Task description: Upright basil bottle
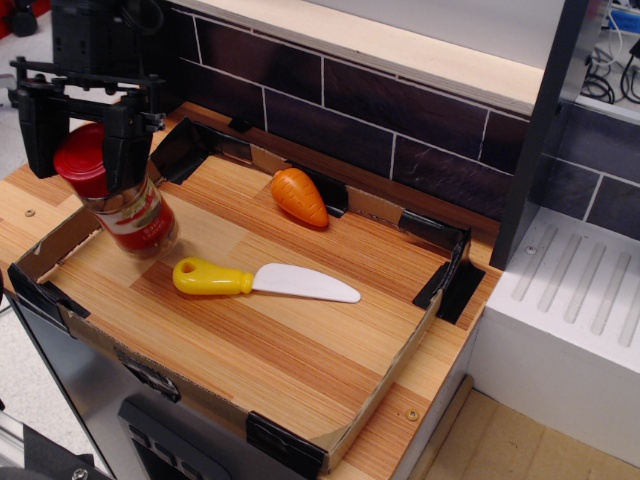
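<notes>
While the gripper (83, 140) clamps the basil bottle (122, 200) by its red cap, the jar stands near upright, leaning a little, at the left end of the wooden tray (300, 330), just beside the yellow knife (260, 281). To finish well, I judge the base should sit flat on the wood before the jaws part. Its red label carries no print I can read.

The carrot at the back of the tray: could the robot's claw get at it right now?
Probably not yet. The gripper is closed on the basil bottle. Nothing lies on or against the carrot, so the way looks free once the bottle is released.
</notes>
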Motion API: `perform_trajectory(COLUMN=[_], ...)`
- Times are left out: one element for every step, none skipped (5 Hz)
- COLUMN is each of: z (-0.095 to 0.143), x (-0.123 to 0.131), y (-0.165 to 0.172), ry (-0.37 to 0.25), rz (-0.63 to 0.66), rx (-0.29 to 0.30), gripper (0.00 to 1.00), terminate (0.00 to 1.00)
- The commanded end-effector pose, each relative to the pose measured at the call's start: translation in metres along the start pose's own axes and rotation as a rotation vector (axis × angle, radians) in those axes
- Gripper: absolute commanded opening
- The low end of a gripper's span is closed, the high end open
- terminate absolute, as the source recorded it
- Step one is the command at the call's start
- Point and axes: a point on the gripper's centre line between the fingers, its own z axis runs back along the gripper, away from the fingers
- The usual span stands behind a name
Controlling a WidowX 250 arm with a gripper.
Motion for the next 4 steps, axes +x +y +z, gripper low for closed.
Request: perform_trajectory(z=[0.012,0.025,0.047,0.073], x=[0.013,0.011,0.013,0.018], y=[0.005,0.006,0.004,-0.001], ry=[-0.034,-0.126,-0.302,-0.449], rz=[0.038,0.059,0.06,0.103], rx=[0.018,0.024,0.018,0.007], gripper=[1.0,1.0,1.0,1.0], terminate=[0.0,0.0,0.0,0.0])
